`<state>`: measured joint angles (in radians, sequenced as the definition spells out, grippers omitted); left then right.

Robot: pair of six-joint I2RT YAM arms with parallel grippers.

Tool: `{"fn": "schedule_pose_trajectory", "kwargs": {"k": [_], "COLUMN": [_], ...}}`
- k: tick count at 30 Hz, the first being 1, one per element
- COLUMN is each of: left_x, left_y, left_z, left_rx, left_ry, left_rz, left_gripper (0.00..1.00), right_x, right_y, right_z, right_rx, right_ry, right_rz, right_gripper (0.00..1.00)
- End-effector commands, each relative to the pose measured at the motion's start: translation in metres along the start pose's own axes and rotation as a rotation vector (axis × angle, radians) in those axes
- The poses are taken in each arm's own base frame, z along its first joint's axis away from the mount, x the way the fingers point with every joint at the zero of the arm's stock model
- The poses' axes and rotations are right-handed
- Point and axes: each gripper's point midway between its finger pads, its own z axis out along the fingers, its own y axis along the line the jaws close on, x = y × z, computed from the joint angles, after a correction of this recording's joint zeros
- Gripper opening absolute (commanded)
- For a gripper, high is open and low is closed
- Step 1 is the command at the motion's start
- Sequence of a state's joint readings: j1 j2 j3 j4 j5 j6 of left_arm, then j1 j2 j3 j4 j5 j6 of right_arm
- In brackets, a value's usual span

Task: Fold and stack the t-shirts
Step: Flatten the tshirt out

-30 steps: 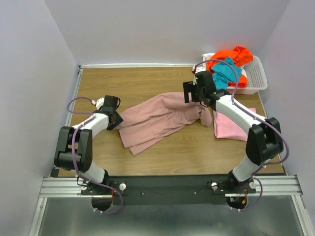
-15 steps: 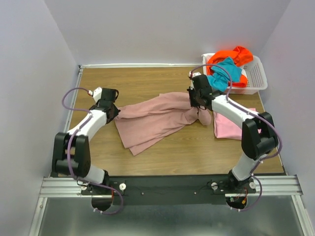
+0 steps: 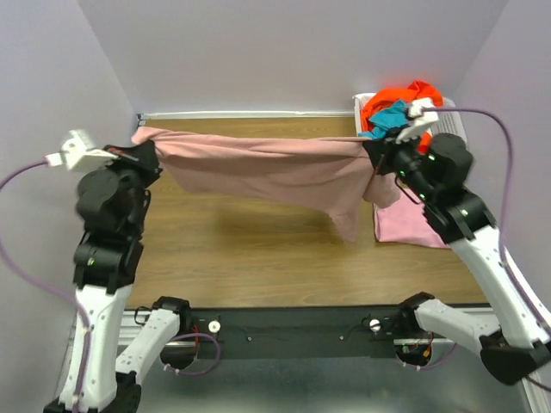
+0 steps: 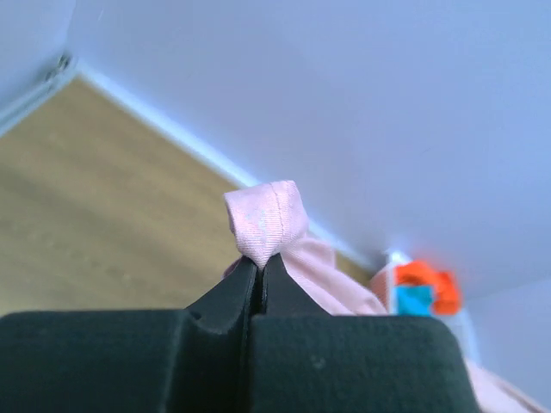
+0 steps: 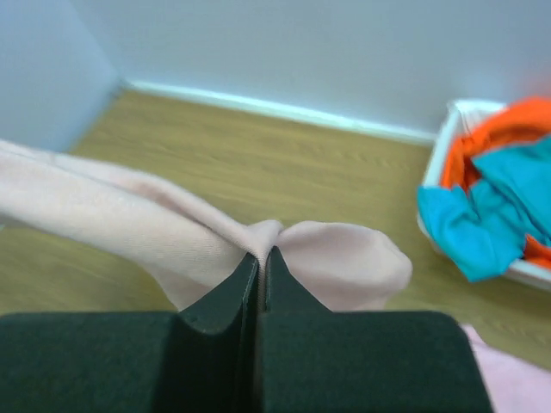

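Observation:
A large dusty rose-mauve t-shirt point(image 3: 275, 172) hangs stretched in the air across the table between both arms. My left gripper point(image 3: 145, 140) is shut on its left end, and a fold of the cloth point(image 4: 265, 219) pokes out above the fingertips. My right gripper point(image 3: 370, 148) is shut on its right end, the fabric point(image 5: 172, 232) bunched at the tips. A brighter light pink t-shirt point(image 3: 406, 222) lies flat on the table at the right. Orange point(image 3: 405, 96) and teal point(image 3: 392, 116) t-shirts are piled in the basket.
A white slotted plastic basket point(image 3: 455, 136) stands at the back right corner, also seen in the right wrist view as basket point(image 5: 441, 155). Walls close in the wooden table point(image 3: 241, 249) on the left, back and right.
Both grippers closed on the rose-mauve t-shirt where it lay crumpled on the table. Both arms then rose and moved apart, lifting and stretching it out.

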<state>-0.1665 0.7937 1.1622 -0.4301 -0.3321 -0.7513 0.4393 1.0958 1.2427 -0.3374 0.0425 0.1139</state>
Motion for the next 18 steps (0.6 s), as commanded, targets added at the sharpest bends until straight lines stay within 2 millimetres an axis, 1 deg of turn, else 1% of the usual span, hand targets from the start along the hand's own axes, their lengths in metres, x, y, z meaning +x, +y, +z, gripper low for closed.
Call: {"fn": "schedule_pose_trajectory", "kwargs": {"k": [1, 2, 3, 4, 5, 7, 8, 10, 13, 14, 15, 16, 17, 18], "left_x": [-0.066, -0.090, -0.098, -0.114, -0.119, -0.129, -0.135, -0.137, -0.132, -0.122, -0.121, -0.108, -0.101, -0.090], "left_y": [-0.025, -0.036, -0.039, -0.047, -0.052, -0.057, -0.060, -0.061, -0.057, -0.053, -0.048, -0.042, -0.028, -0.018], "left_z": [-0.056, -0.077, -0.086, -0.103, -0.110, -0.119, -0.124, -0.120, -0.104, -0.088, -0.077, -0.054, -0.037, -0.022], "left_rx": [0.085, 0.133, 0.149, 0.187, 0.213, 0.239, 0.248, 0.237, 0.196, 0.160, 0.126, 0.072, -0.016, -0.076], "left_ry": [-0.134, -0.188, -0.204, -0.243, -0.250, -0.271, -0.288, -0.290, -0.283, -0.259, -0.270, -0.241, -0.242, -0.217], "left_rz": [-0.011, -0.031, -0.035, -0.042, -0.039, -0.038, -0.042, -0.038, -0.026, -0.014, -0.010, 0.008, 0.009, 0.014], "left_gripper": [0.00, 0.00, 0.00, 0.00, 0.00, 0.00, 0.00, 0.00, 0.00, 0.00, 0.00, 0.00, 0.00, 0.00], "right_x": [-0.049, -0.067, -0.075, -0.083, -0.091, -0.100, -0.108, -0.111, -0.110, -0.108, -0.102, -0.096, -0.089, -0.085], "right_y": [0.032, 0.038, 0.050, 0.055, 0.066, 0.075, 0.080, 0.083, 0.082, 0.080, 0.074, 0.070, 0.065, 0.053], "right_z": [-0.053, -0.075, -0.089, -0.105, -0.119, -0.135, -0.146, -0.149, -0.137, -0.130, -0.112, -0.100, -0.087, -0.072], "right_rx": [-0.175, -0.211, -0.277, -0.312, -0.372, -0.427, -0.461, -0.479, -0.467, -0.451, -0.406, -0.378, -0.346, -0.272], "right_ry": [-0.149, -0.206, -0.227, -0.258, -0.278, -0.303, -0.321, -0.326, -0.303, -0.292, -0.262, -0.240, -0.212, -0.199], "right_rz": [0.033, 0.034, 0.035, 0.035, 0.039, 0.041, 0.046, 0.050, 0.056, 0.061, 0.079, 0.089, 0.098, 0.117], "right_gripper": [0.10, 0.11, 0.11, 0.12, 0.12, 0.12, 0.12, 0.12, 0.13, 0.13, 0.13, 0.13, 0.13, 0.13]}}
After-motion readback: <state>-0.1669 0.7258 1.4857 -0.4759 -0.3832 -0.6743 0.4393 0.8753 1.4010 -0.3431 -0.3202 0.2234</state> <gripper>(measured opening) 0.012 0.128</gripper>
